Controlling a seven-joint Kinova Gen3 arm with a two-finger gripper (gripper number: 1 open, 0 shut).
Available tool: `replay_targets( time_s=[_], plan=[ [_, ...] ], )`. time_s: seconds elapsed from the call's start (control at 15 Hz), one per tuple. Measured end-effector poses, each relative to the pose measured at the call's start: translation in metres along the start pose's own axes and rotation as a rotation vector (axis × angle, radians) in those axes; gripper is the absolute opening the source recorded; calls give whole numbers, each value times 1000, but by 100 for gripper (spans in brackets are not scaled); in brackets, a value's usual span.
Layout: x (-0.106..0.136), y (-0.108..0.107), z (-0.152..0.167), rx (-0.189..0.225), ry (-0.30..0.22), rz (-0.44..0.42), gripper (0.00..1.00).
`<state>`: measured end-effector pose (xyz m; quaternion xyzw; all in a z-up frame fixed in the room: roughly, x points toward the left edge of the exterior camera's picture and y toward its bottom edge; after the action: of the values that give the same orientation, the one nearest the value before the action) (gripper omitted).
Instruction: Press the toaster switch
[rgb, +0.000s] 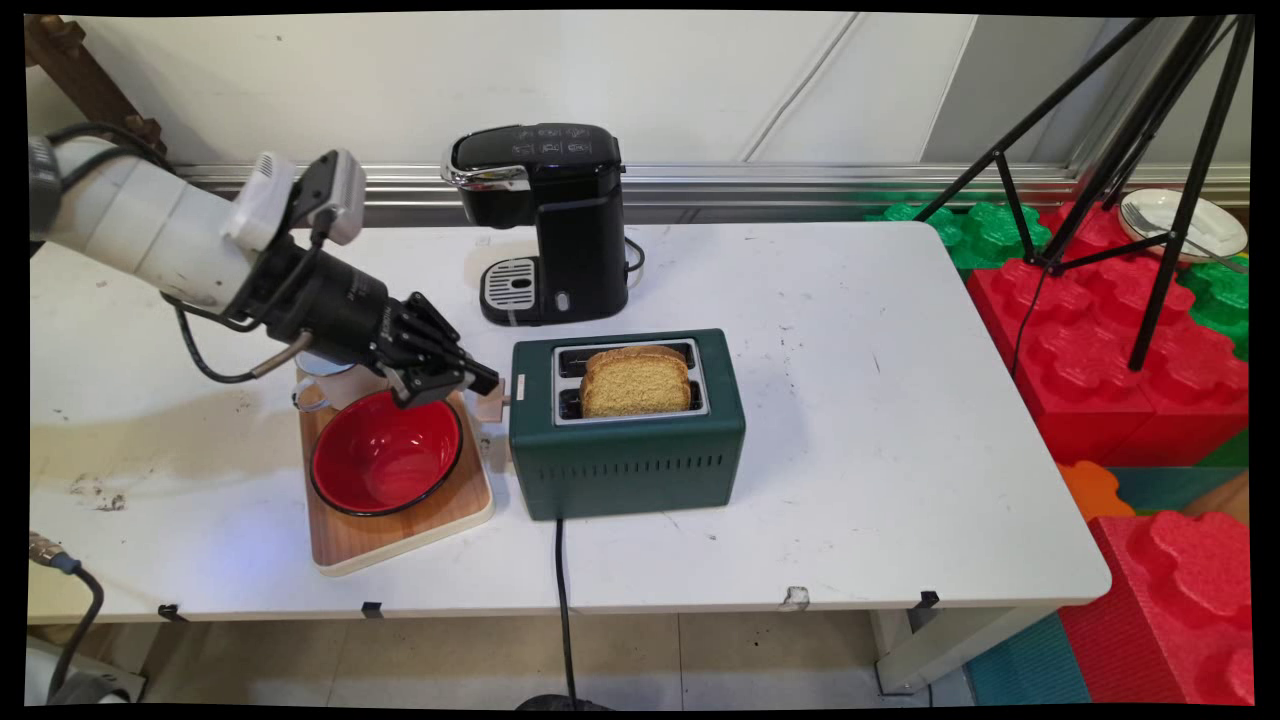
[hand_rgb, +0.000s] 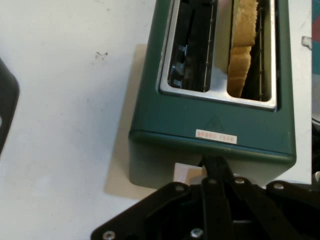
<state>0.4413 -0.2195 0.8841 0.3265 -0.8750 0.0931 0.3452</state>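
A dark green two-slot toaster (rgb: 625, 460) stands mid-table, with a slice of brown bread (rgb: 635, 382) upright in its near slot; the far slot is empty. My black gripper (rgb: 484, 381) is shut at the toaster's left end, its tips just above the beige lever (rgb: 490, 405). In the hand view the joined fingers (hand_rgb: 215, 161) meet the toaster's (hand_rgb: 215, 120) end wall right beside the lever (hand_rgb: 186, 173), below a small white label. The bread (hand_rgb: 242, 45) shows in the right slot there. Whether the tips press on the lever cannot be told.
A red bowl (rgb: 385, 460) sits on a wooden board (rgb: 400, 535) under my wrist, a white cup (rgb: 325, 375) partly hidden behind it. A black coffee maker (rgb: 545, 220) stands at the back. The toaster's cord (rgb: 563, 600) drops over the front edge. A tripod (rgb: 1130, 150) and foam blocks (rgb: 1120, 350) stand at the right.
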Motion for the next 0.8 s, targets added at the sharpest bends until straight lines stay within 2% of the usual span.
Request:
replay_targets(
  time_s=[0.8],
  plan=[
    [-7,0,27,-17,-34,-27,0]
  ],
)
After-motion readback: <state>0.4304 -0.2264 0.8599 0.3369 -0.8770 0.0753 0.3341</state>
